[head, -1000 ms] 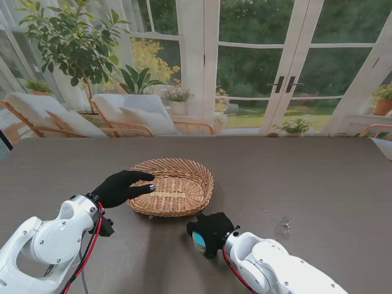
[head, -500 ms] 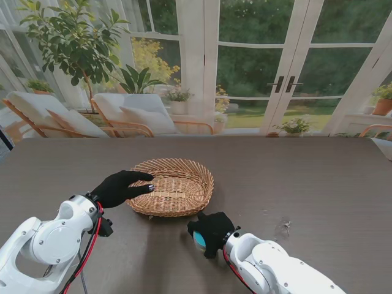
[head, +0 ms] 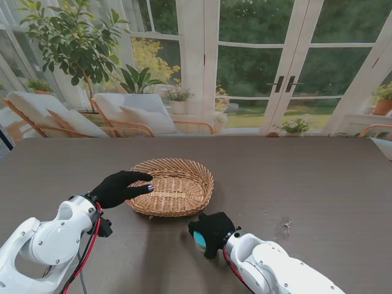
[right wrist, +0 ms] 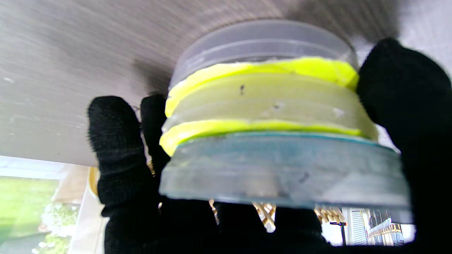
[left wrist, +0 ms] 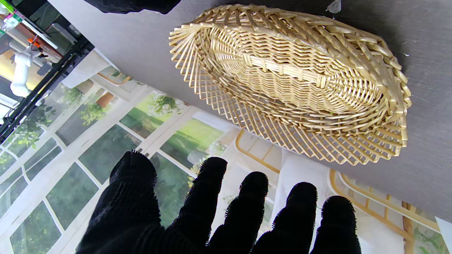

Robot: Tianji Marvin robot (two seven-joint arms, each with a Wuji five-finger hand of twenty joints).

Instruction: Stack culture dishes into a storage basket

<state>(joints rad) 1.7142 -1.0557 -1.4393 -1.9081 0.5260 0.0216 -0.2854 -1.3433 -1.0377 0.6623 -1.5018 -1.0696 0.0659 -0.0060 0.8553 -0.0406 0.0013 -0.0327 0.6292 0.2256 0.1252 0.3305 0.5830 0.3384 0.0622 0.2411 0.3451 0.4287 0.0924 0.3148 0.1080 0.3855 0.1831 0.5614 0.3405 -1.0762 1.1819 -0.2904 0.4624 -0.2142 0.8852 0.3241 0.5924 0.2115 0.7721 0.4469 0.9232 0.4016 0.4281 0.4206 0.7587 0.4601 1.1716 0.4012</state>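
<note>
Inside right robot hand (head: pixel 211 232): stacked culture dishes (right wrist: pixel 279 141), clasped.

A dark wood-grain table (head: pixel 318 177) fronts white glass doors (head: pixel 283 67), cushioned rattan chairs (head: pixel 131 113), a leafy potted tree (head: pixel 73 40), daylit greenery outside.

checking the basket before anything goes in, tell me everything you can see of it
The basket is a shallow oval tray of pale woven wicker, with a flat, tightly woven base crossed by one lengthwise strip and an open lattice wall flaring out to a braided rim. It sits upright and level on the dark table, left of centre. Nothing lies inside it. The left hand, fingers spread, hovers at its left rim; whether it touches the rim I cannot tell. The right hand, gripping the dishes, is nearer to me, just short of it.
</note>
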